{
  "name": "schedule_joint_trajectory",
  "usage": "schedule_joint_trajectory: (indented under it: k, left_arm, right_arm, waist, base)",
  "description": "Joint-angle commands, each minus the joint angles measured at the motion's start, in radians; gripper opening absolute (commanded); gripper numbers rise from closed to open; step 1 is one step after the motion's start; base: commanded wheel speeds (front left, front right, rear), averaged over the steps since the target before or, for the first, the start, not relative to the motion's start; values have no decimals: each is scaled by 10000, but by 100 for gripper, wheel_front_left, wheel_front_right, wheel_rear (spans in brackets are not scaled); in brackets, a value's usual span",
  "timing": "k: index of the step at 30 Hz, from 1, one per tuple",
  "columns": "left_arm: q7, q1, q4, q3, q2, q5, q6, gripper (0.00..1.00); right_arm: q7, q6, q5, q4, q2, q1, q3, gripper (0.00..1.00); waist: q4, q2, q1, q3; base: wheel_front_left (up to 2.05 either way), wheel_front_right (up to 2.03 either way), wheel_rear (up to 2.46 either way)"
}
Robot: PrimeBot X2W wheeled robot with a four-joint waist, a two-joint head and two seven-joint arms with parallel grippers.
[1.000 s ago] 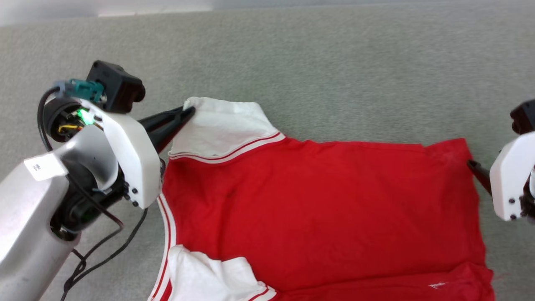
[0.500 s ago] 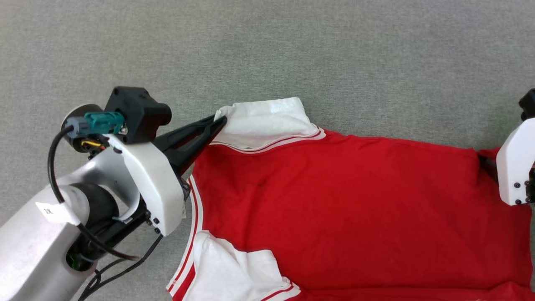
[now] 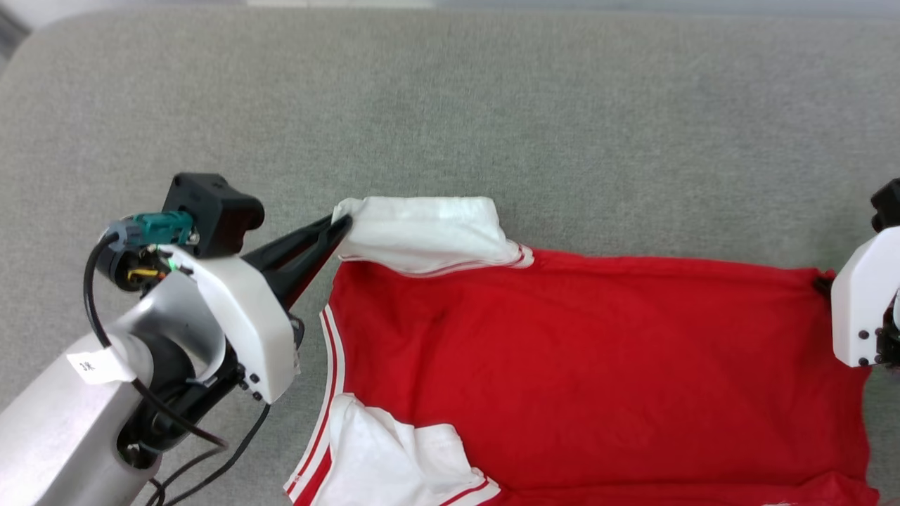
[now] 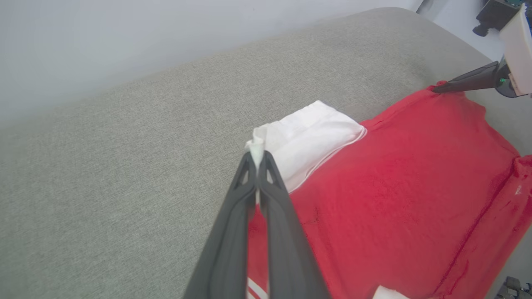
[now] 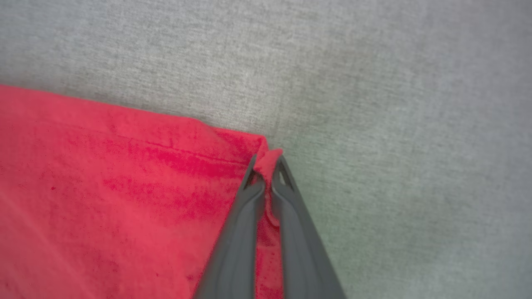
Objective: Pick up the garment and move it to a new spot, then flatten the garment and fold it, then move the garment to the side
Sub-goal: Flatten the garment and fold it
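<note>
right pincer (image 5: 268, 165) | was open, now clamped | on corner of garment (image 5: 104, 187)

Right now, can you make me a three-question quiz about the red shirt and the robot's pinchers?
1. Where does the left gripper hold the garment?
A. by the white sleeve
B. by the red bottom edge
C. by the neck stripes

2. What colour is the surface under the garment?
A. blue
B. grey
C. brown

3. How is the right gripper?
A. wide open
B. shut on a red corner
C. shut on nothing

Answers:
1 A: white sleeve cloth is pinched at its tip.
2 B: grey fabric lies all around the garment.
3 B: a bit of red cloth is squeezed at its tip.
</note>
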Motion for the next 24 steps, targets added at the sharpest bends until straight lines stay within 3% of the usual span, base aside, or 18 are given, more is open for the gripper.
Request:
schedule_joint_trajectory:
  k: [1,7,14,24]
  left_arm:
    - [-103,227,50,78,41,-32,66,0]
    - [-336,1114,157,36,186,-176,334,0]
    - [-656,2582,-173,80,379,-611,782,0]
    - [-644,4845,-430,-312,891,-1220,1131,0]
  right_arm:
    - [-157,-6,122,-164,-12,162,-67,0]
    - [-845,-6,459,-797,15,847,-500,0]
    - [-1326,-6,988,-1867,499,2497,-1099,0]
    - [-1448,-6,1171,-2605,963,5047,-1680,0]
  waist:
    - [-129,0,0,-404]
    - [-236,0,0,-1259]
    - [-197,0,0,-2062]
    - [-104,0,0,-2422]
  base:
    - [0,0,0]
    - [0,0,0]
    - [0,0,0]
    - [0,0,0]
